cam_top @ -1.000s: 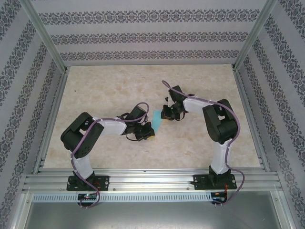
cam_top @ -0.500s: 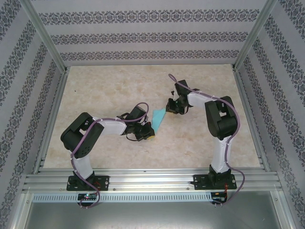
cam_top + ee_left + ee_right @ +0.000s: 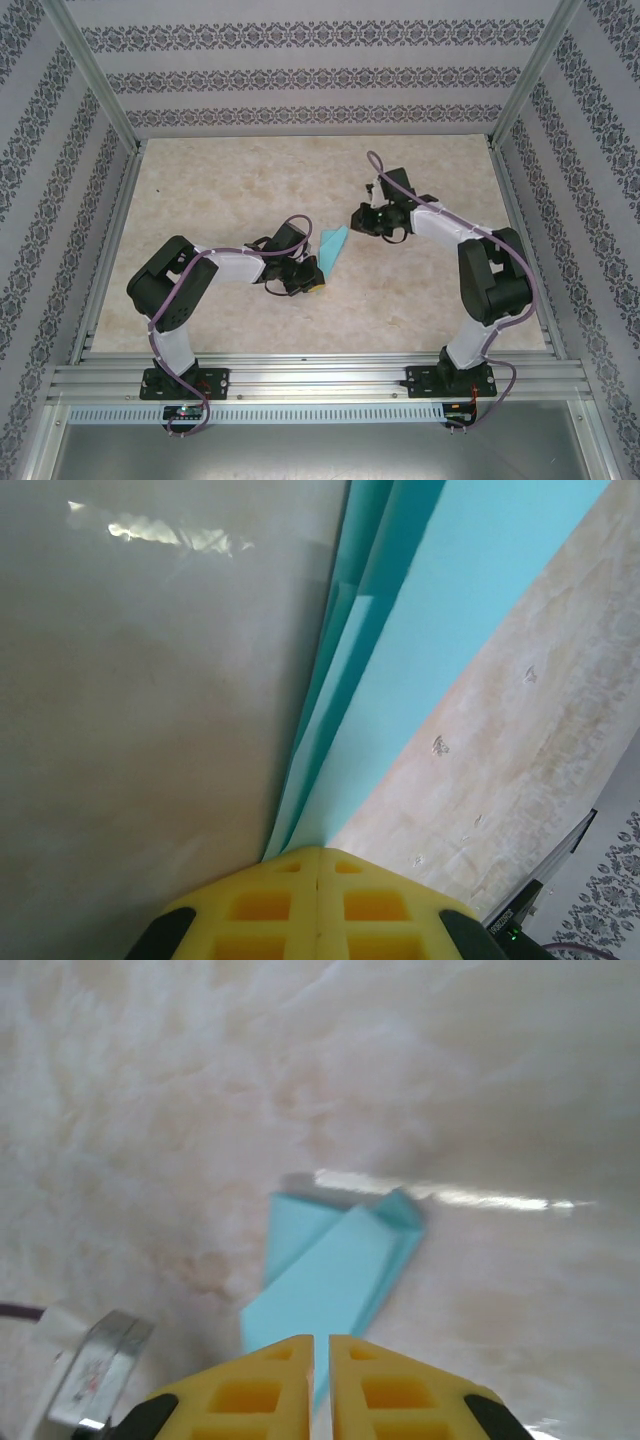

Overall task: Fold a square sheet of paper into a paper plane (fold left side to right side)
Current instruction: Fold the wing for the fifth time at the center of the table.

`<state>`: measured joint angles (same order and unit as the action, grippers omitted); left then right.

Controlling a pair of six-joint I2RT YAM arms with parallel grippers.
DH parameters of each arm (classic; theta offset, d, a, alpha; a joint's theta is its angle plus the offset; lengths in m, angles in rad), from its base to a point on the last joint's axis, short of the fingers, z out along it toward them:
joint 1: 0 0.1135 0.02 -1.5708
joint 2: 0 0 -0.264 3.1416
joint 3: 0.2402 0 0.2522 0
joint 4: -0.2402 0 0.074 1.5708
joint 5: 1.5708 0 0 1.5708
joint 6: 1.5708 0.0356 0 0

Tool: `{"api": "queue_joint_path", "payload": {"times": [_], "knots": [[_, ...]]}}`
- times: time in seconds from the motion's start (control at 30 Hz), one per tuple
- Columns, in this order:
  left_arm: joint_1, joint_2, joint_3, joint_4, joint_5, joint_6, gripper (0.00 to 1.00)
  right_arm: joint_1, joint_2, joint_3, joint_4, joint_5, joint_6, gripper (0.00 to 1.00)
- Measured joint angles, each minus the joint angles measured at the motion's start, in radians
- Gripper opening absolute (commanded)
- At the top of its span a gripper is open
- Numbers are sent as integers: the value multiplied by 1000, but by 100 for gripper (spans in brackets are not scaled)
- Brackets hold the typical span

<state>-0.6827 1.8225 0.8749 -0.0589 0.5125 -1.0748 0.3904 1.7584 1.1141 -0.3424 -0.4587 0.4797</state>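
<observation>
The left claw (image 3: 315, 280) is pressed together, and in its wrist view the fingers (image 3: 318, 865) appear to pinch the narrow end of the plane (image 3: 440, 610), whose turquoise layers run into the seam. The plane (image 3: 334, 246) lies mid-desk between the two arms, just beyond the left claw. The right claw (image 3: 358, 218) hangs just beside the plane's far end, almost pressed together with a thin slit showing and nothing in it. From its own camera the right claw (image 3: 322, 1345) looks down on the plane (image 3: 335, 1260), and one corner there stands slightly proud. The step in hand is judged to be creasing. The left pinch should hold firm while the right claw presses flat along the fold, working from the held end outward, so the layers do not skew. The desk (image 3: 230, 190) is pale, marbled and glossy, and thin paper may slide on it. Patterned walls (image 3: 300, 40) enclose the cell, and an aluminium rail (image 3: 300, 375) carries the arm bases.
</observation>
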Motion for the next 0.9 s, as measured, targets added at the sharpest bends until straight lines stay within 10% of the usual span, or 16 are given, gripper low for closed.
{"api": "queue_joint_path", "payload": {"times": [0.9], "knots": [[0, -1, -6, 12, -1, -1, 0, -63, 285, 181, -69, 21, -112, 13]]}}
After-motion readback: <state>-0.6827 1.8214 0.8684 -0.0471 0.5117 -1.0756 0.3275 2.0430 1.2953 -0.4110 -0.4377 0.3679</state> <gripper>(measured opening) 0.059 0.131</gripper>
